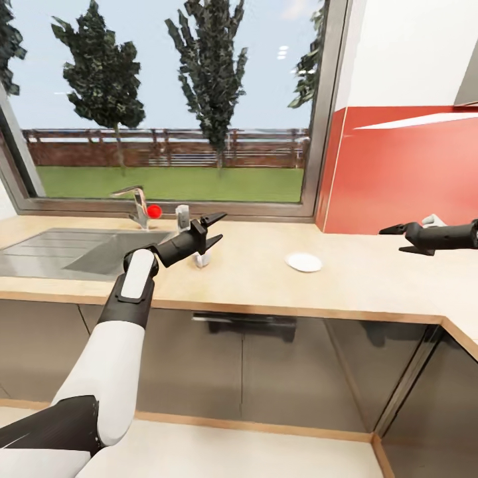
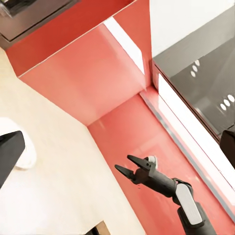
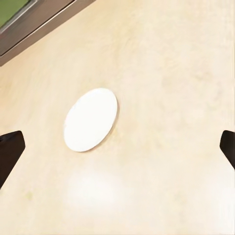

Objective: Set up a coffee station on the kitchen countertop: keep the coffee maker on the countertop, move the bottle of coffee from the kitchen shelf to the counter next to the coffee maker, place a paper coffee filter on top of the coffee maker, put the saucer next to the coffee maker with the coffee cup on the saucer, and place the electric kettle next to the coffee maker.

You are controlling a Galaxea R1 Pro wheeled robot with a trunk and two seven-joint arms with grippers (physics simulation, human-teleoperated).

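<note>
Saucer [image 1: 304,262] lies bare on bench [image 1: 265,279], right of sink [image 1: 60,252]. Left hand [image 1: 214,232], right hand [image 1: 401,239]: both spread, empty, above bench. Judged early: no cup on saucer.

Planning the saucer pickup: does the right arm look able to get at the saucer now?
Probably yes. The saucer lies alone on bare countertop, the right gripper hangs open off to its side, and nothing stands between them.
</note>
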